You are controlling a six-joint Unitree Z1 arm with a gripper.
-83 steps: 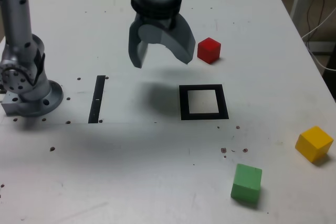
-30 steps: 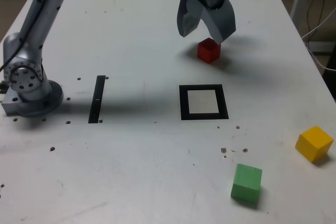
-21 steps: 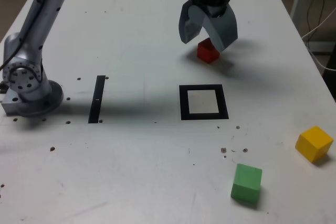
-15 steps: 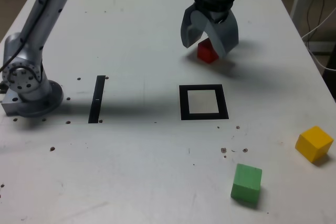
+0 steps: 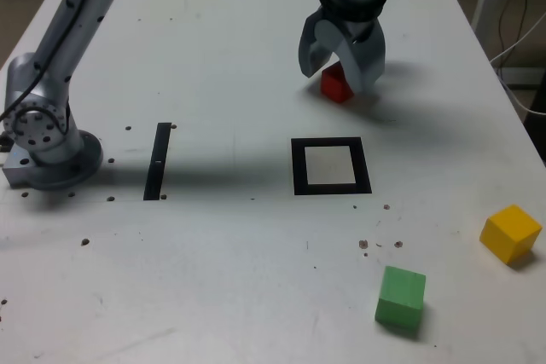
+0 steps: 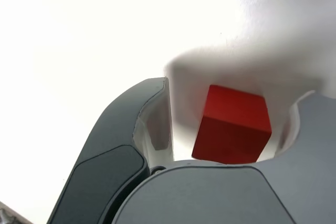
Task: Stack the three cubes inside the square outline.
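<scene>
Red matte cube (image 5: 334,84), grey curved gripper (image 5: 341,72) astride

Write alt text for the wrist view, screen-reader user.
A small matte red cube sits on a bright white tabletop between the two grey jaws of the robot's claw, with a visible gap on at least one side, so it is not yet gripped. The claw's shadow falls around the cube.

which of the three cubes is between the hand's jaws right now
The small matte red cube, beyond the black square outline; the hand straddles it with jaws apart. The yellow cube and green cube sit untouched near the table's front right in the exterior view.
</scene>
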